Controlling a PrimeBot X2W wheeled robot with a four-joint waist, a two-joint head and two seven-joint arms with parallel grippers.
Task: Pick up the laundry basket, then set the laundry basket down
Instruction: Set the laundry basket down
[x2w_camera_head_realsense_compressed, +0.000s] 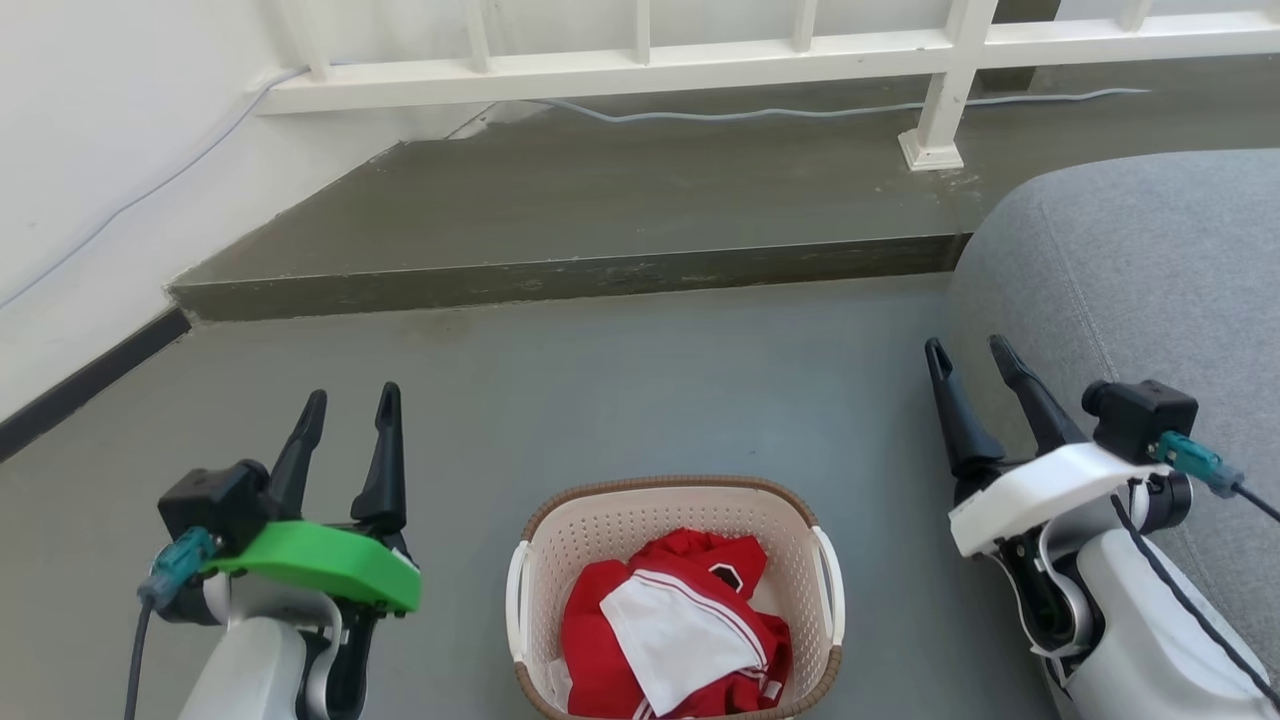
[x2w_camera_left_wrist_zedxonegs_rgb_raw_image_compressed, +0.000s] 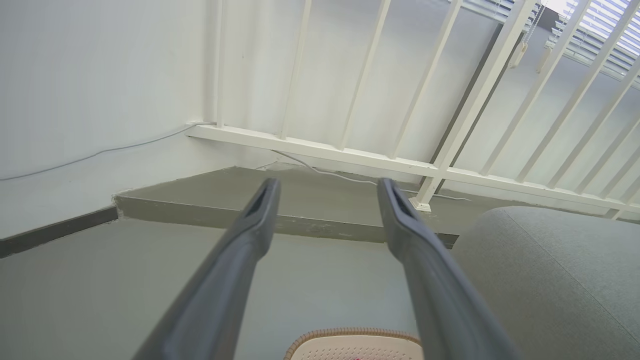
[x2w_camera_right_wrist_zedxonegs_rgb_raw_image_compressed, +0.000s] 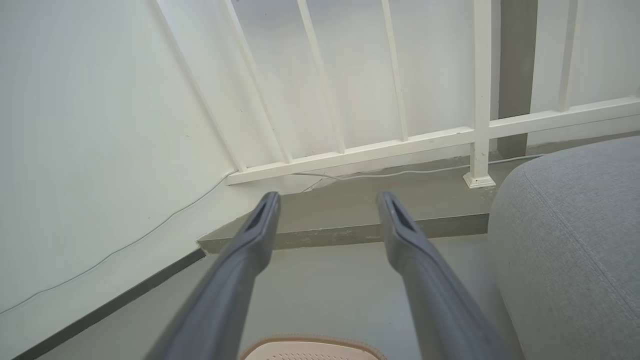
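Laundry basket (x2w_camera_head_realsense_compressed: 640, 525) on the floor (x2w_camera_head_realsense_compressed: 650, 380), with an open, empty hand at each side.

The grey floor carries everything, and a grey sofa (x2w_camera_head_realsense_compressed: 1150, 260) stands at the right, very near the right arm. The basket sits low in the head view, between the two arms, with red and white clothes (x2w_camera_head_realsense_compressed: 680, 620) inside. The left hand (x2w_camera_head_realsense_compressed: 352, 395) and the right hand (x2w_camera_head_realsense_compressed: 967, 345) have their fingers fully parted, hold nothing, and are apart from the basket. I think the danger is an uneven grasp. If one hand takes its white handle (x2w_camera_head_realsense_compressed: 515, 600) before or higher than the other, the basket may tilt and the clothes may slide out. The right arm may also rub against the sofa.
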